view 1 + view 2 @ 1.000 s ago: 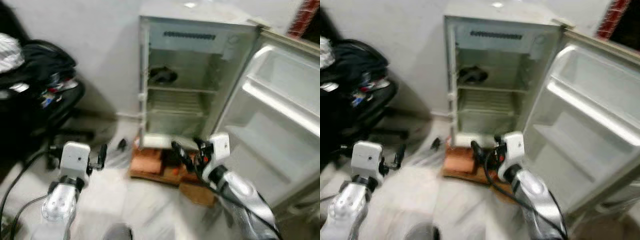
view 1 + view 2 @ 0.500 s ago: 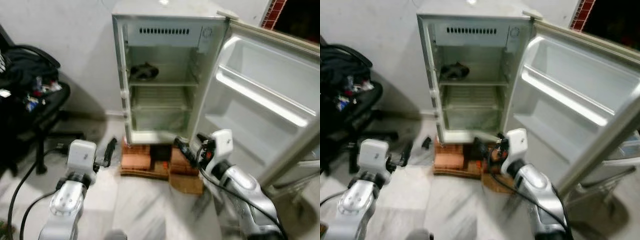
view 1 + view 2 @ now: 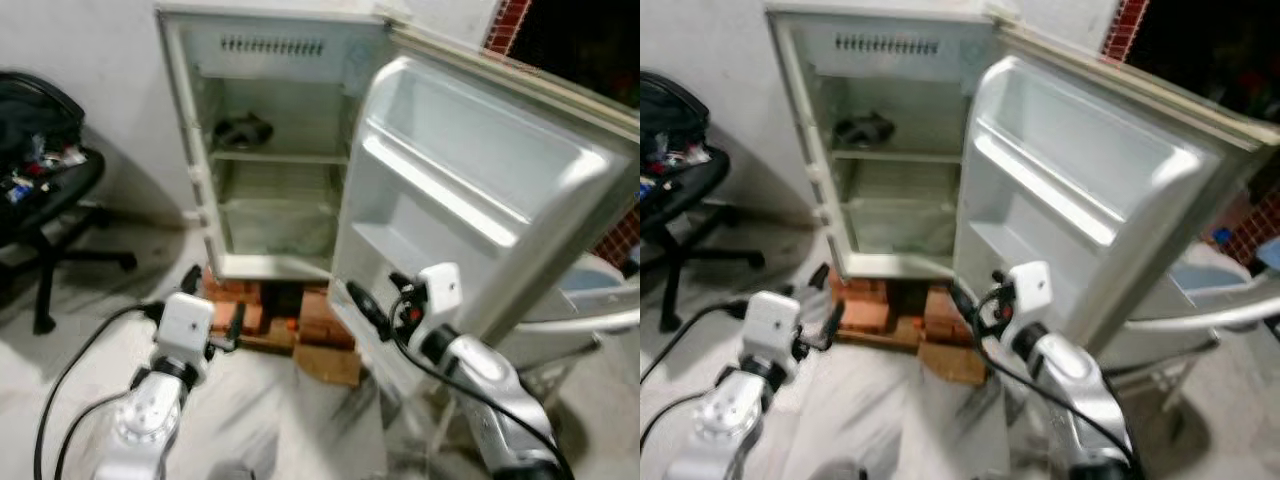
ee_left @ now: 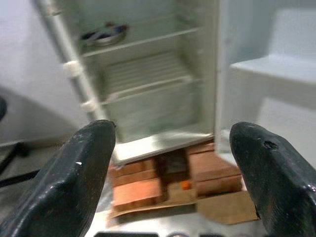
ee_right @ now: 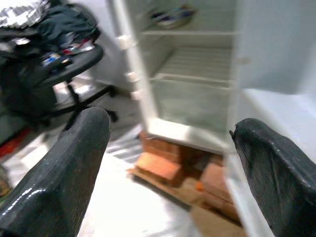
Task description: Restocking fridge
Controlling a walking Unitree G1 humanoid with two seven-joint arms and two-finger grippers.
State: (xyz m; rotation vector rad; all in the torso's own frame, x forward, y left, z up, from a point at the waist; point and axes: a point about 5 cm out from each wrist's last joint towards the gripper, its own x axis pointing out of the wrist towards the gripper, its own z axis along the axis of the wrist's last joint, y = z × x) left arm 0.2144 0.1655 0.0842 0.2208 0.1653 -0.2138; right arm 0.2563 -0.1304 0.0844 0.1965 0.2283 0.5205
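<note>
Jaws spread and holding nothing on both arms: left gripper (image 4: 168,163) and right gripper (image 5: 168,158) hover low before the fridge (image 3: 270,150). Its door (image 3: 470,200) hangs wide to the right, door racks bare. One dark dish (image 3: 240,130) sits on the top shelf; lower shelves look bare. Restocking appears barely begun, with no goods in reach.

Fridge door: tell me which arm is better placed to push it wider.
Probably the right. The right gripper hangs open beside the fridge door, while the left gripper, also open, sits off by the bricks under the fridge.
</note>
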